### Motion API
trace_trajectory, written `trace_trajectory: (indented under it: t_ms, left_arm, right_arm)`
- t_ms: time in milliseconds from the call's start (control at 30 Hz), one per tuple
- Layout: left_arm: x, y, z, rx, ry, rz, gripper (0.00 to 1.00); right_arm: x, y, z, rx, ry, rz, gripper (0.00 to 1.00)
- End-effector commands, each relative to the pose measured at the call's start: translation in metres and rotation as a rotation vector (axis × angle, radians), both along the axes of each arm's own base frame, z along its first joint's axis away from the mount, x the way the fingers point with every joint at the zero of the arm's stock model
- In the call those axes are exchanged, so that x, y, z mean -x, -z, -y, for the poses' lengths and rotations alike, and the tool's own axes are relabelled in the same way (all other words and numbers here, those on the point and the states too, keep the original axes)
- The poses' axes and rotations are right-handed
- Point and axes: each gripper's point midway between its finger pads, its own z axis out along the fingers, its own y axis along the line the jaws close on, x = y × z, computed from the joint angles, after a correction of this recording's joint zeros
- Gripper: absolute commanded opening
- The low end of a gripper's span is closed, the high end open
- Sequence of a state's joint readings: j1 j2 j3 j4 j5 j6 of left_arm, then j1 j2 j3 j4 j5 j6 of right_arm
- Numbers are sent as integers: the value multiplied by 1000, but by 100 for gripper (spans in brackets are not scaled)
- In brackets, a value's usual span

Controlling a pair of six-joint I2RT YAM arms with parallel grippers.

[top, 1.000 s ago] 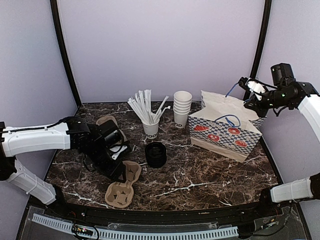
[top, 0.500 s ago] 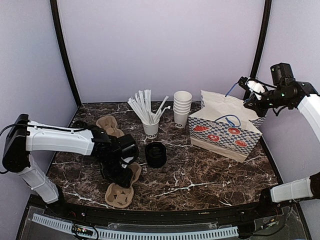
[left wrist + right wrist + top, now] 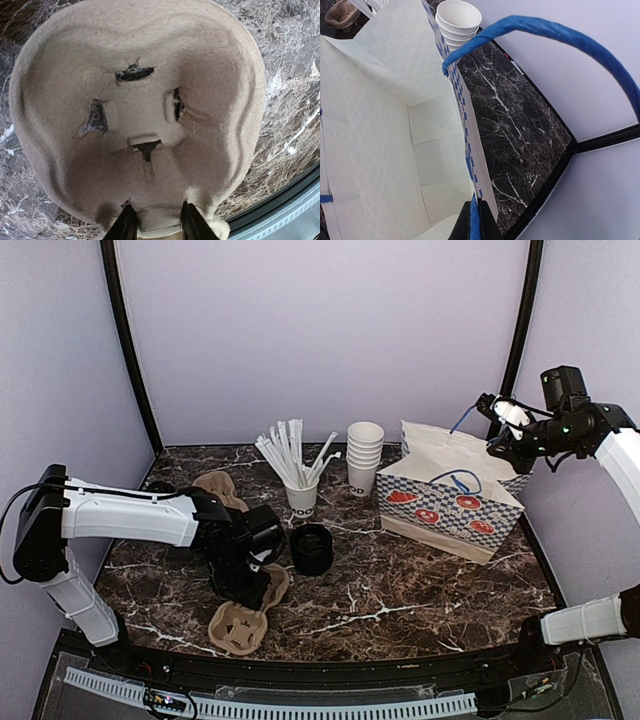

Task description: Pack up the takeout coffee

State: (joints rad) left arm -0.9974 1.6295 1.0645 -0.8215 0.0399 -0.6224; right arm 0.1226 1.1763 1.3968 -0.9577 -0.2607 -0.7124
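left gripper (image 3: 159, 227) straddles the pulp carrier (image 3: 135, 110) at its narrow middle, near the table (image 3: 420, 610) front edge. best lifted level. right gripper (image 3: 475, 220) pinches the bag handle (image 3: 545, 30).

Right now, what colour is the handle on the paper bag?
Blue; the handle shows best in the right wrist view.

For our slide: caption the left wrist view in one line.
Left gripper straddles the narrow middle of the pulp cup carrier on the marble table.
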Motion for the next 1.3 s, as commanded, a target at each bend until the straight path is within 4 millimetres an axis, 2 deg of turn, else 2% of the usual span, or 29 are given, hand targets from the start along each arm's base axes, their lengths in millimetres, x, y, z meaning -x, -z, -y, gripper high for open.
trace_trajectory:
  t_ms: [0, 200, 267, 333, 367, 400, 433, 467, 500, 533, 567, 600, 633, 667, 700, 733, 767, 800, 833, 900, 933, 967, 1000, 1033, 1067, 1100, 1133, 1167, 1267]
  left_arm:
    - [-1, -22, -2, -5, -11, 18, 31]
    - [-9, -95, 7, 118, 23, 111, 30]
    - [-14, -127, 16, 189, 48, 166, 29]
    - [-28, -170, 27, 268, 69, 263, 28]
    - [-31, -182, 30, 287, 88, 291, 28]
    - [-36, -203, 37, 327, 111, 333, 28]
    - [-38, -214, 42, 347, 127, 354, 28]
    - [-43, -239, 50, 400, 157, 404, 28]
    - [-46, -248, 55, 422, 174, 423, 28]
    - [-49, -274, 63, 476, 209, 477, 28]
    - [-52, -283, 69, 496, 227, 500, 27]
    - [-53, -310, 78, 565, 271, 555, 27]
    - [-54, -319, 86, 594, 298, 570, 27]
    - [-53, -346, 97, 674, 350, 624, 26]
    - [-54, -354, 105, 703, 375, 642, 26]
    - [-51, -378, 115, 781, 423, 689, 26]
    - [-52, -383, 123, 807, 445, 701, 25]
    - [-48, -405, 131, 880, 483, 738, 25]
    - [-49, -408, 140, 905, 504, 739, 25]
    - [-42, -437, 155, 1012, 562, 778, 25]
    - [-39, -435, 166, 1036, 595, 757, 25]
    - [-37, -446, 170, 1069, 614, 779, 25]
    - [-33, -442, 181, 1083, 644, 758, 25]
    - [-28, -452, 185, 1117, 671, 776, 25]
    - [-25, -447, 195, 1123, 692, 761, 25]
    - [-19, -457, 198, 1152, 716, 776, 25]
    - [-17, -452, 207, 1156, 733, 764, 25]
    - [-13, -459, 209, 1177, 753, 774, 25]
    - [-4, -452, 229, 1203, 797, 751, 25]
  right_arm:
    - [1, -15, -3, -19, -5, 50, 0]
    - [23, -24, -10, -31, -59, 41, 0]
    - [33, -27, -13, -35, -86, 45, 0]
    - [42, -28, -16, -42, -109, 41, 0]
    - [46, -29, -17, -47, -120, 38, 0]
    - [49, -29, -18, -53, -130, 36, 0]
    - [53, -29, -20, -59, -143, 31, 0]
    - [56, -30, -22, -66, -154, 25, 0]
    - [60, -31, -24, -73, -167, 23, 0]
    - [63, -32, -26, -80, -179, 20, 0]
    - [66, -33, -27, -87, -192, 17, 0]
    - [70, -34, -30, -98, -207, 13, 0]
    - [73, -36, -32, -109, -220, 12, 0]
    - [77, -37, -36, -128, -240, 7, 0]
    - [79, -38, -39, -144, -254, 1, 0]
    - [82, -39, -42, -157, -267, -5, 0]
    - [84, -39, -44, -169, -279, -15, 0]
    - [86, -39, -47, -179, -292, -27, 0]
    - [88, -38, -49, -187, -302, -41, 0]
    - [93, -36, -53, -203, -324, -72, 0]
    - [96, -34, -56, -208, -335, -86, 0]
    - [98, -32, -57, -210, -343, -101, 0]
    - [100, -28, -59, -212, -349, -118, 0]
    - [102, -25, -60, -212, -355, -131, 0]
    - [104, -22, -61, -210, -363, -146, 0]
    - [106, -18, -62, -204, -369, -159, 0]
    - [107, -16, -63, -199, -373, -168, 0]
    - [108, -13, -63, -193, -377, -179, 0]
    - [112, -8, -68, -187, -405, -216, 0]
